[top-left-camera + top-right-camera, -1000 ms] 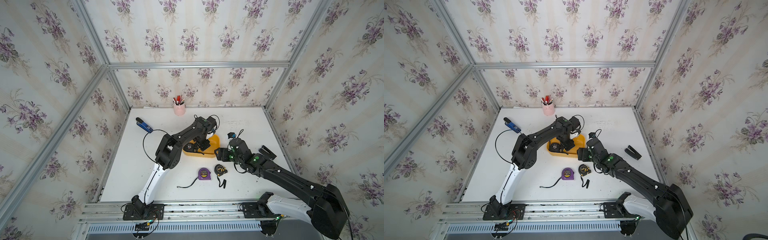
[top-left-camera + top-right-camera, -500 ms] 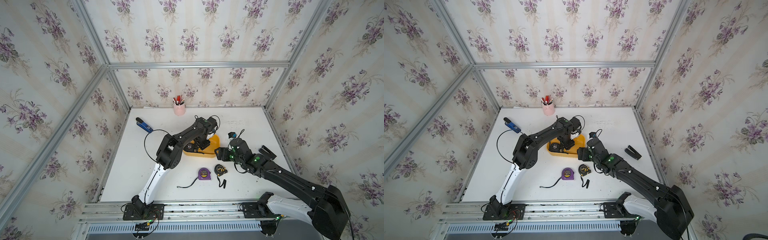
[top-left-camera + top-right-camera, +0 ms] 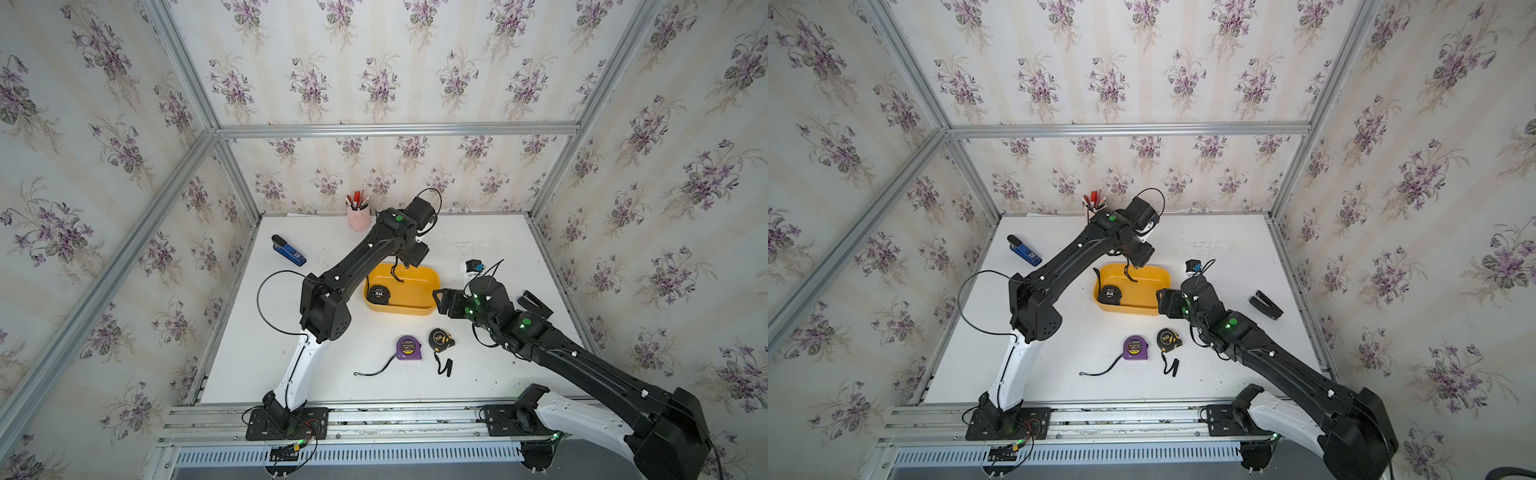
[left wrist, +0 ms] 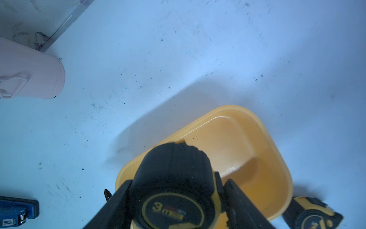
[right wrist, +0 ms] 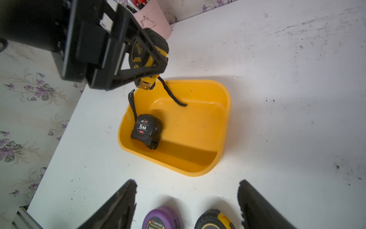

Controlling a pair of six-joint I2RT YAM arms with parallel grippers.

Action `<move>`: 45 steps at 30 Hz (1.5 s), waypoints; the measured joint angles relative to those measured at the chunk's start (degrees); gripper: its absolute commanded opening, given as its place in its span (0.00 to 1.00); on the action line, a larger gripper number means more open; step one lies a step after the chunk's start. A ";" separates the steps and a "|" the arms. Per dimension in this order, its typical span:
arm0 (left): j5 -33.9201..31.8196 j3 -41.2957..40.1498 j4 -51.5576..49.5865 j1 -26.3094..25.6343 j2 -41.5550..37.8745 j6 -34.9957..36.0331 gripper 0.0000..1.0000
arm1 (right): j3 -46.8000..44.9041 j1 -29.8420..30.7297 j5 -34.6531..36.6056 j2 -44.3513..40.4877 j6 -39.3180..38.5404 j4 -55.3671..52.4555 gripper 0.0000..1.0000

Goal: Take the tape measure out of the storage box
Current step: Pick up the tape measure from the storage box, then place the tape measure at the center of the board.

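Observation:
The yellow storage box (image 3: 419, 278) (image 3: 1146, 286) (image 5: 198, 128) lies mid-table. My left gripper (image 4: 178, 182) (image 5: 146, 59) (image 3: 409, 259) is shut on a yellow and black 3m tape measure (image 4: 172, 168) (image 5: 156, 46). It holds it just above the box's back rim, and the black strap (image 5: 172, 95) hangs down into the box. A black 5M tape measure (image 3: 379, 293) (image 5: 146, 128) rests in the box's left end. My right gripper (image 5: 187, 188) (image 3: 438, 301) is open and empty, by the box's right end.
A purple tape measure (image 3: 408, 347) and a yellow and black one (image 3: 440, 338) lie on the table in front of the box. A pink pen cup (image 3: 358, 216) stands at the back. A blue stapler (image 3: 289, 250) lies left and a black stapler (image 3: 536, 303) right.
My left gripper has shut on the 3m tape measure inside the box and raised it a little. The right arm has risen a little.

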 measured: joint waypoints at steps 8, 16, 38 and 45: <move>14.23 -17.62 12.44 2.23 -12.26 -22.97 0.13 | 0.15 0.00 -1.77 2.47 1.27 9.35 0.83; 22.84 -24.63 24.41 2.51 -16.50 -42.07 0.09 | 3.45 0.02 -4.94 5.77 0.11 17.99 0.83; 30.42 -29.11 30.56 2.16 -20.74 -53.99 0.02 | 3.19 -2.10 -0.81 5.95 -4.63 21.00 0.83; 31.06 -31.41 31.17 1.70 -21.73 -54.40 0.00 | 4.00 -2.91 -1.03 8.50 -5.05 23.15 0.83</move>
